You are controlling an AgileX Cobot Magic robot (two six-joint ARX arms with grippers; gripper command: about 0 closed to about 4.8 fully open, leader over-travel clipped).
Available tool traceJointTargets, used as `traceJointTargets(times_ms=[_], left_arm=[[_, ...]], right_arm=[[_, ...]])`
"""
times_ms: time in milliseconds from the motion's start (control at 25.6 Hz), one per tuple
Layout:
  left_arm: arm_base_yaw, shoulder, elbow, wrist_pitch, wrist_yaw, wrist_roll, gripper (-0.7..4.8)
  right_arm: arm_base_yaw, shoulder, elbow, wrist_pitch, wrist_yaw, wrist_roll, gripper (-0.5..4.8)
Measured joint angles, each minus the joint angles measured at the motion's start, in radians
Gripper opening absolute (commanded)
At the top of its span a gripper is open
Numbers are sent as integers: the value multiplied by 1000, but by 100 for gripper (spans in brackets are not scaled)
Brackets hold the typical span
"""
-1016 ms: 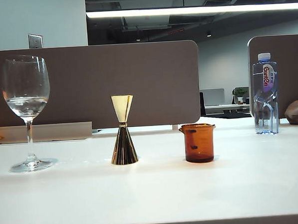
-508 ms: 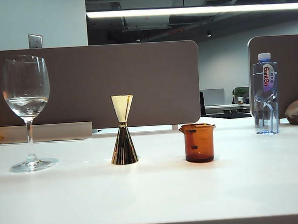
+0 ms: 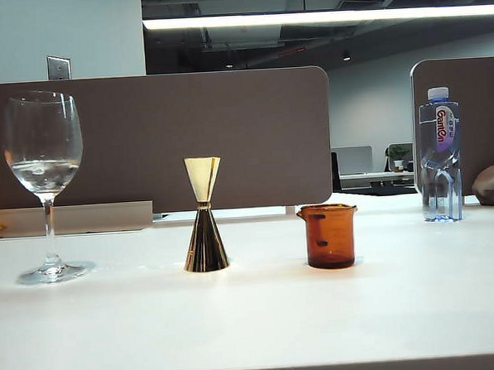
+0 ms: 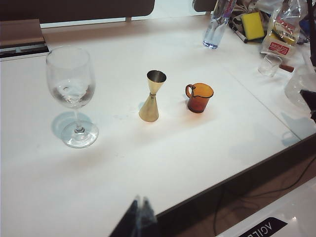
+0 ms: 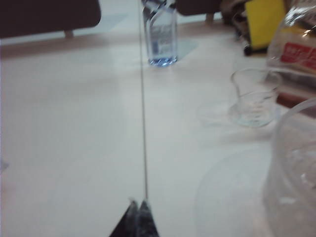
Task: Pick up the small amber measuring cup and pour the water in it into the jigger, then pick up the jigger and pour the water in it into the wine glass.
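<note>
My left claw (image 4: 139,210) hangs high over the near edge of the bench (image 4: 148,163), its dark tapered tips pressed together on nothing, and the three vessels stand in a row well ahead of it on the smooth white top. Straight ahead is the jigger (image 4: 152,96), a polished gold hourglass of metal resting on one cone with the other cone's mouth open upward. Just to the right of it, apart from it, sits the small amber measuring cup (image 4: 199,97), squat translucent orange-brown glass with a flared rim and a small loop handle turned toward the jigger. Ahead and to the left of the claw stands the wine glass (image 4: 71,94), clear and thin-walled, with a rounded bowl on a slender stem and a round foot; a shallow pool of the water (image 4: 70,92) lies low in its bowl. From the exterior view the wine glass (image 3: 45,183) is the tallest, then the jigger (image 3: 204,214), then the cup (image 3: 328,235), all upright with bare bench between them. My right claw (image 5: 138,219) also has its tips drawn together, holding nothing, off to the right of the row over a blurred stretch of bench. Far ahead of it stands a clear plastic bottle (image 5: 161,37); ahead and to its right are a small clear tumbler (image 5: 254,96), a yellow sponge (image 5: 264,22) and the curved wall of a big clear container (image 5: 296,168). Nothing stands between either claw and the vessels.
</note>
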Motion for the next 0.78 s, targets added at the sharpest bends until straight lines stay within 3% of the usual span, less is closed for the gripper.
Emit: traceJointTargets(times_ms=[781], left_arm=[[0, 0, 0, 0, 0, 0, -2]], right_arm=[[-22, -3, 0, 8, 3, 0, -4]])
